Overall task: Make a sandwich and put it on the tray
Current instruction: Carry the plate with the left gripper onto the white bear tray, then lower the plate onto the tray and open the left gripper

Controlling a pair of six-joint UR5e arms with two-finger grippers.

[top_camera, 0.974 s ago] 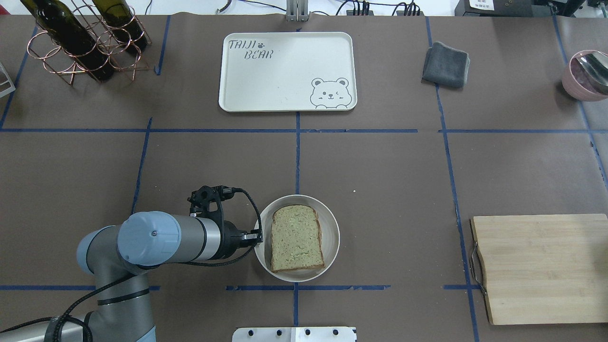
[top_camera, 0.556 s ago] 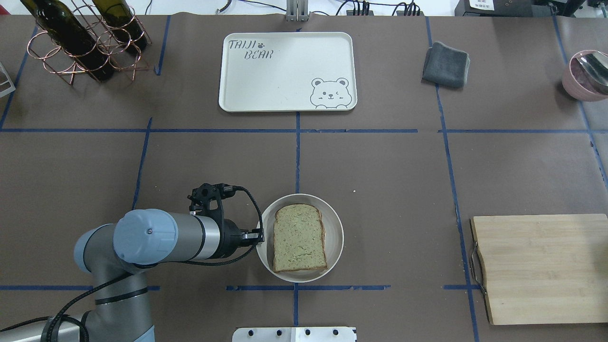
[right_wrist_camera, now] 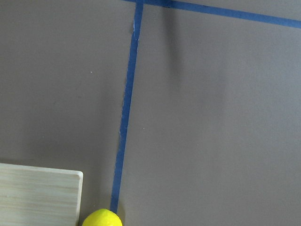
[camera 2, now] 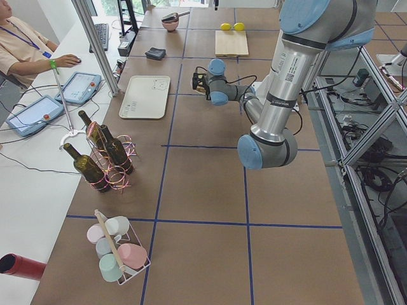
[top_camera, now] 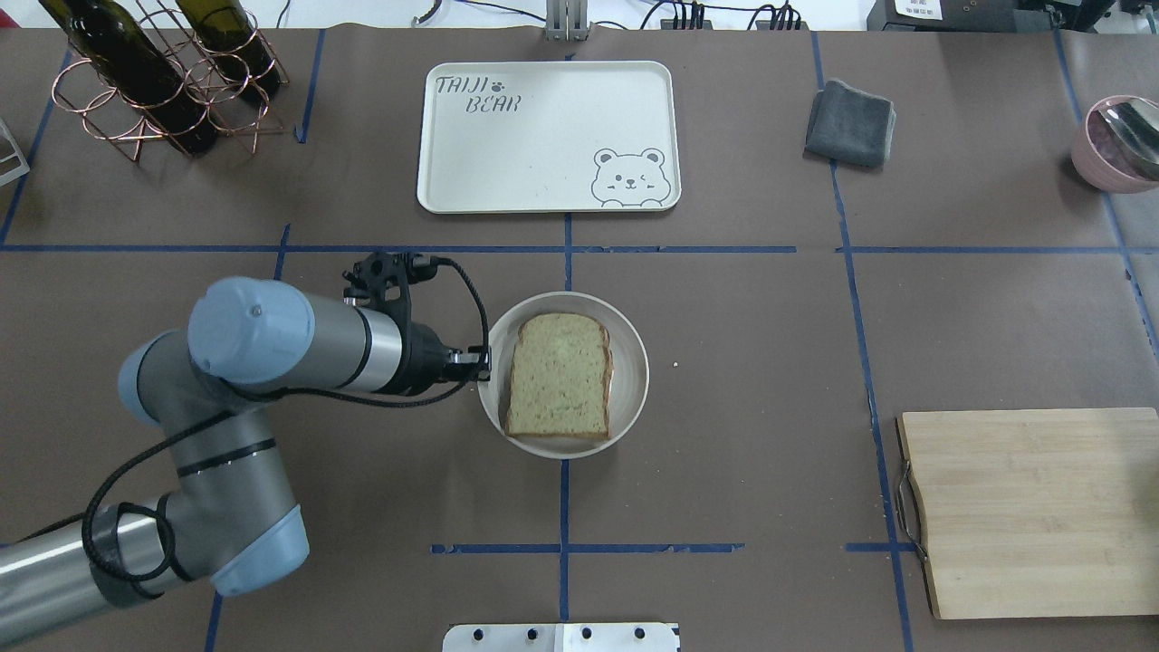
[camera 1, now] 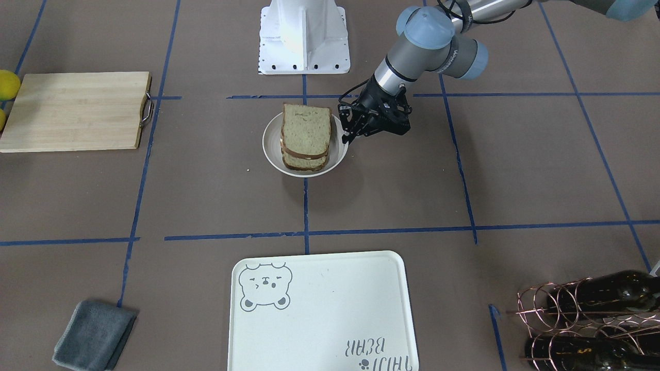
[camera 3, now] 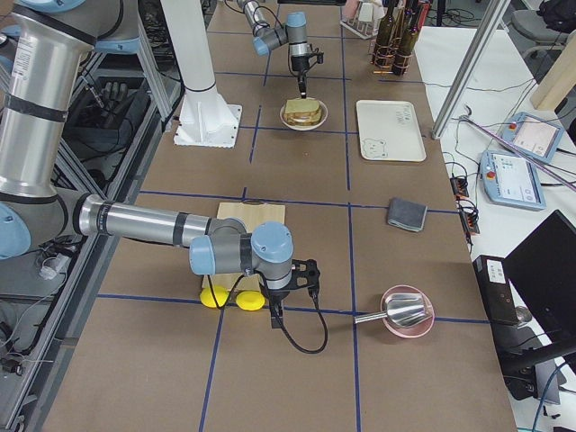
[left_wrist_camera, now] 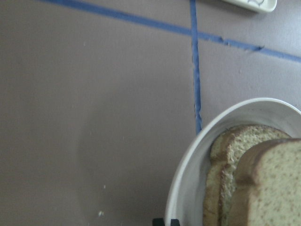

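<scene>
The sandwich (top_camera: 559,376) is two bread slices stacked on a small round white plate (top_camera: 634,362); no egg shows. It also shows in the front view (camera 1: 305,136) and the left wrist view (left_wrist_camera: 263,183). My left gripper (top_camera: 480,364) is shut on the plate's left rim (left_wrist_camera: 188,179) and seems to hold the plate just above the table. The cream bear tray (top_camera: 543,136) lies beyond it with nothing on it. My right gripper (camera 3: 273,317) hangs low over the table by two lemons; I cannot tell whether it is open or shut.
A wooden cutting board (top_camera: 1032,512) lies at the right front. A grey cloth (top_camera: 849,123) lies right of the tray. A wire rack with wine bottles (top_camera: 163,81) stands at the back left. A pink bowl with a spoon (top_camera: 1118,145) is at the far right.
My left arm has carried the plate with the sandwich away from the robot's base toward the tray, still gripping its rim.
</scene>
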